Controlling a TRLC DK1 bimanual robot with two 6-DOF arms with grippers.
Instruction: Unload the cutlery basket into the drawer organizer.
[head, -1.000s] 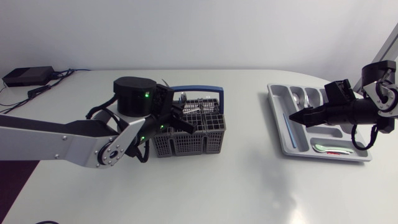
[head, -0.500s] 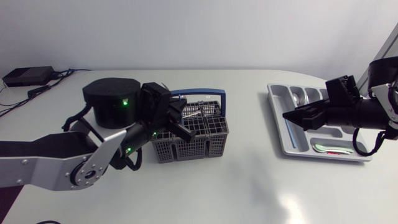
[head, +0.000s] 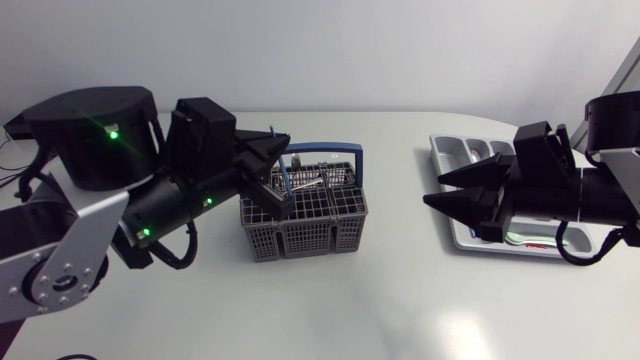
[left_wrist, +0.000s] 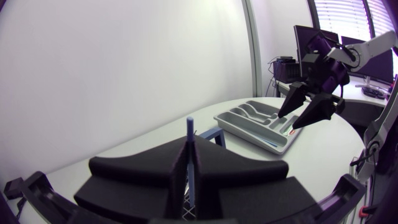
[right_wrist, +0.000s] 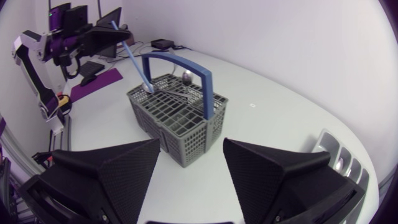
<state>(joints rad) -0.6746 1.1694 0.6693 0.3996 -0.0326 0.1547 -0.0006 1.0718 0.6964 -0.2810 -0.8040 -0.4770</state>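
A grey cutlery basket (head: 305, 215) with a blue carry handle (head: 322, 151) stands mid-table. My left gripper (head: 276, 176) hovers over its left end, shut on a thin light-blue-handled utensil (head: 285, 183). In the right wrist view this utensil (right_wrist: 134, 61) slants from the left gripper (right_wrist: 102, 34) down to the corner of the basket (right_wrist: 180, 109). Its handle tip (left_wrist: 189, 127) pokes up between the fingers of the left gripper (left_wrist: 188, 163). My right gripper (head: 433, 191) is open and empty, between basket and grey organizer (head: 447, 158), pointing at the basket.
Metal cutlery (head: 316, 178) lies in the basket. The organizer holds spoons (head: 480, 152) at the back and a green-and-red-handled piece (head: 527, 239) in front. From the left wrist, the organizer (left_wrist: 252, 121) lies ahead beneath the right gripper (left_wrist: 300, 107).
My left arm has risen and swung back, drawing the blue-handled utensil up out of the basket. My right gripper has moved left off the organizer toward the basket, still open.
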